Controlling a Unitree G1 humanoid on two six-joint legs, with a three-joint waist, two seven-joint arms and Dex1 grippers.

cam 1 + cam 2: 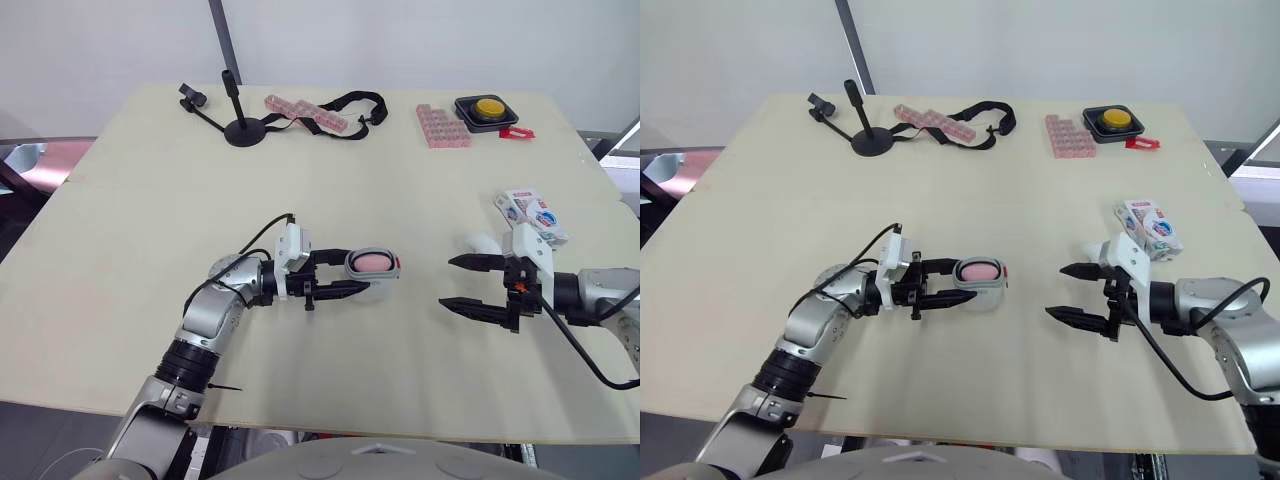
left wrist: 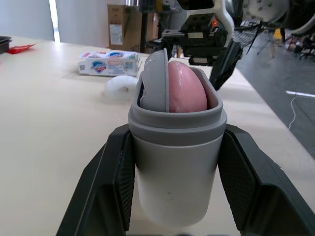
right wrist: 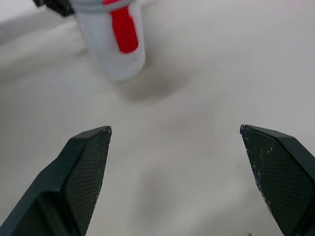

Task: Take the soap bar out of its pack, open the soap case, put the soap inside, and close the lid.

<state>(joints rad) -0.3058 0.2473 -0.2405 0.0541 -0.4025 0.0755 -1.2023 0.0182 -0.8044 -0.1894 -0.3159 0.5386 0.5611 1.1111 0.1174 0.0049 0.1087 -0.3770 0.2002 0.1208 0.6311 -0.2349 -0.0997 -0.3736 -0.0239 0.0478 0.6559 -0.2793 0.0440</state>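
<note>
We hold the case (image 2: pixel 174 182) in our left gripper (image 1: pixel 352 273), its fingers pinching the case's two long sides. The soap (image 2: pixel 184 88) sits inside the case, pink and bare. The lid (image 2: pixel 155 83) stands on edge beside it, not yet down. Our right gripper (image 1: pixel 447 282) hangs spread and empty, well apart to the case's right, with its fingertips aimed at it. The case's long axis runs toward that gripper, so we judge it the free tool to shut the lid. The pack (image 1: pixel 532 214) lies farther right of the case.
</note>
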